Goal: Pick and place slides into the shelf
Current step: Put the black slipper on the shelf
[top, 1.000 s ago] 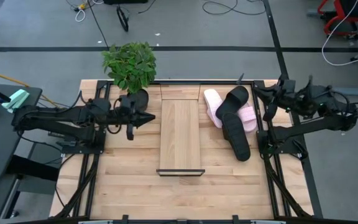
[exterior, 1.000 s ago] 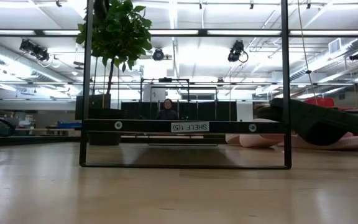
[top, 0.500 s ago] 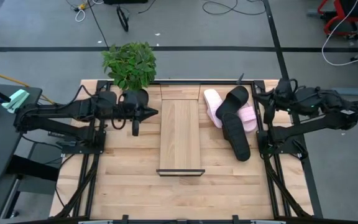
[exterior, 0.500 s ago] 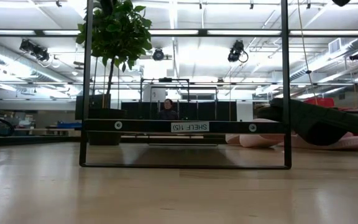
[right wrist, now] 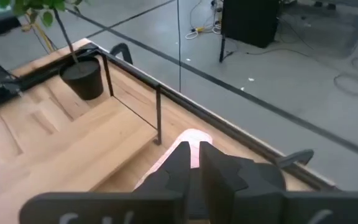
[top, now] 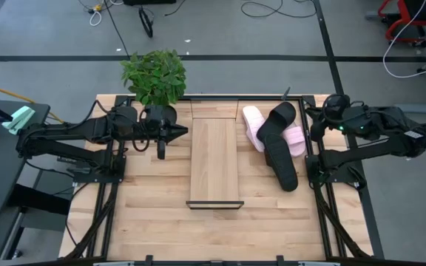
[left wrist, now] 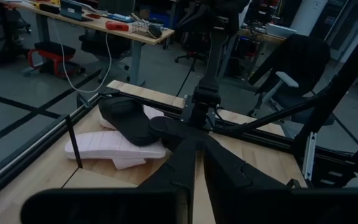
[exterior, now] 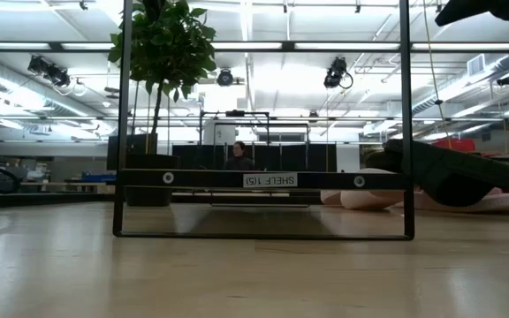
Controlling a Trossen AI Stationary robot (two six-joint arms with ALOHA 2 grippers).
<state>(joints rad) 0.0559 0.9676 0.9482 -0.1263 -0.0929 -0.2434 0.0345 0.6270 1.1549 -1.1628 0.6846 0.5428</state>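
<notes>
Slides [top: 278, 140] are lying in a heap at three o'clock of the shelf [top: 214, 151] on the surface [top: 154, 214]. We are holding our right tool [top: 318, 127] beside them and our left tool [top: 170, 134] at nine o'clock of the shelf, both with fingers pressed together, gripping nothing.

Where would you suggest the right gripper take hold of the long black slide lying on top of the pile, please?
I'd grip the long black slide at its free end, coming from above with the right gripper; that end lies clear of the pink slides.
</notes>
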